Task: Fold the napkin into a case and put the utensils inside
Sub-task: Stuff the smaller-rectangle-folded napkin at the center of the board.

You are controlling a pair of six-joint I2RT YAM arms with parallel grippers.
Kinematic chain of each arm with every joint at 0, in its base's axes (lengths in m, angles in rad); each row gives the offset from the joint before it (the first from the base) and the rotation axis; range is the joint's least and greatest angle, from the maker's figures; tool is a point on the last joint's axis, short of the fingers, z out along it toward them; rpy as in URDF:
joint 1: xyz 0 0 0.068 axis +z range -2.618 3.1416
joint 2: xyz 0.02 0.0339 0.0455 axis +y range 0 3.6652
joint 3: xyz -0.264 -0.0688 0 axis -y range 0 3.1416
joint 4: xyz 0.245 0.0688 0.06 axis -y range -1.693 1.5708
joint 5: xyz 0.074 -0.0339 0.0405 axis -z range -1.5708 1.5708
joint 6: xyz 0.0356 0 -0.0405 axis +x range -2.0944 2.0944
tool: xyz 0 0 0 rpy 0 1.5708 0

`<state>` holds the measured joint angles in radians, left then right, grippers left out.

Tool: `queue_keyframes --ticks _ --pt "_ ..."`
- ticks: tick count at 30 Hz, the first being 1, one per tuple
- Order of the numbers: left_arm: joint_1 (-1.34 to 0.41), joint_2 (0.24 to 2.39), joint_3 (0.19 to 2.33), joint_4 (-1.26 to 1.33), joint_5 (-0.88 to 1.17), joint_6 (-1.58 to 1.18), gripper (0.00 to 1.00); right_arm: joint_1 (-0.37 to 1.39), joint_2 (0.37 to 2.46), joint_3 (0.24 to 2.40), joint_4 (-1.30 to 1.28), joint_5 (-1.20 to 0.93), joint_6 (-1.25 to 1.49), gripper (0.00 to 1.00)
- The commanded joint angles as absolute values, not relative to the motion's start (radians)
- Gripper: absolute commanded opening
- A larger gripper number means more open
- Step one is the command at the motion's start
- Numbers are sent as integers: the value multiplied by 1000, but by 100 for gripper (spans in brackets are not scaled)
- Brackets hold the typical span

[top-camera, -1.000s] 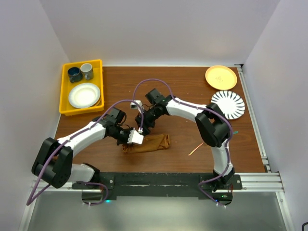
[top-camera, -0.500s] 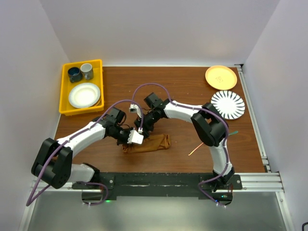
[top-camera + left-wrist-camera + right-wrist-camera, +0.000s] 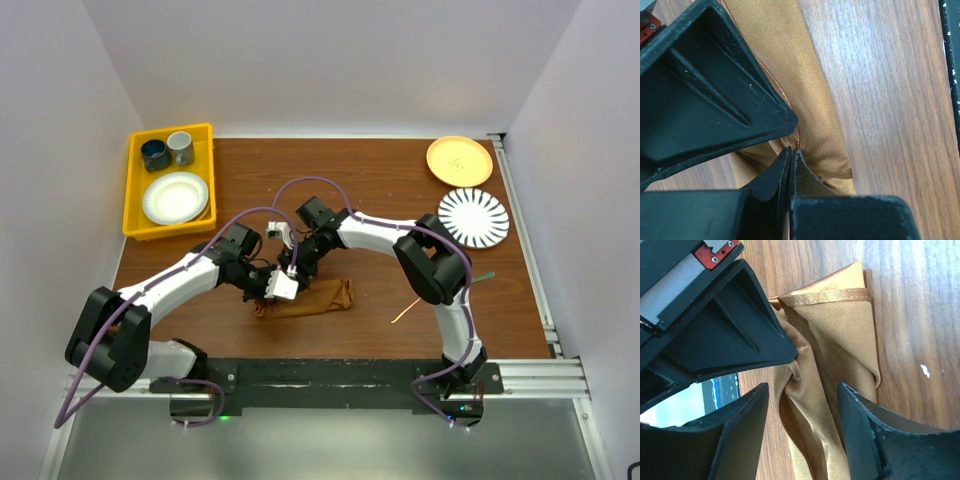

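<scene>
Far left, yellow tray [image 3: 133, 190] with mugs [image 3: 180, 148], plate [image 3: 175, 198], left gripper [image 3: 791, 151] pinching napkin [image 3: 322, 297], right gripper [image 3: 802, 392] parted

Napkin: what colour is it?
The napkin is plain rust-brown; the right wrist view shows it best.

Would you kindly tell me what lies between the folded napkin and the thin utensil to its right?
Nothing: in the top view, the table between the napkin and the utensil is bare wood.

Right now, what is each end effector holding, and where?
Left end effector pinches the napkin by a fold near its left end; right end effector holds nothing.
</scene>
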<state>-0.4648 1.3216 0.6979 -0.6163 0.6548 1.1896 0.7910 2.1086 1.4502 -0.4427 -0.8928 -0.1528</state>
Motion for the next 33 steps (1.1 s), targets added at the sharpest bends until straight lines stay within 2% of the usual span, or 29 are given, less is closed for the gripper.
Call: queue_keyframes --ticks 1,7,9,13,15,18,23,31,32,33 --pt "-463 1296 701 -609 692 1201 1 801 2109 1437 -449 -930 -183 59" --pt "-462 1295 703 -607 692 1197 1 807 2109 1414 -465 -928 -206 56" --pt "-462 1295 703 -607 692 1197 1 808 2103 1410 -465 -922 -210 51" --pt "-462 1295 706 -610 695 1189 3 810 2103 1411 -459 -905 -222 27" --pt "-460 1292 721 -629 703 1177 11 810 2111 1419 -475 -905 -236 12" --pt "-443 1278 753 -656 729 1151 23 810 2120 1422 -494 -905 -252 0" --pt "-349 1292 837 -762 833 1173 39 810 2108 1405 -485 -902 -259 0" --pt "-250 1377 908 -969 881 1284 54 804 2100 1390 -462 -925 -242 0" --pt "-249 1381 904 -988 881 1301 61 801 2095 1382 -456 -930 -238 0" --pt "-249 1381 890 -994 881 1305 63 802 2089 1378 -442 -937 -232 0"
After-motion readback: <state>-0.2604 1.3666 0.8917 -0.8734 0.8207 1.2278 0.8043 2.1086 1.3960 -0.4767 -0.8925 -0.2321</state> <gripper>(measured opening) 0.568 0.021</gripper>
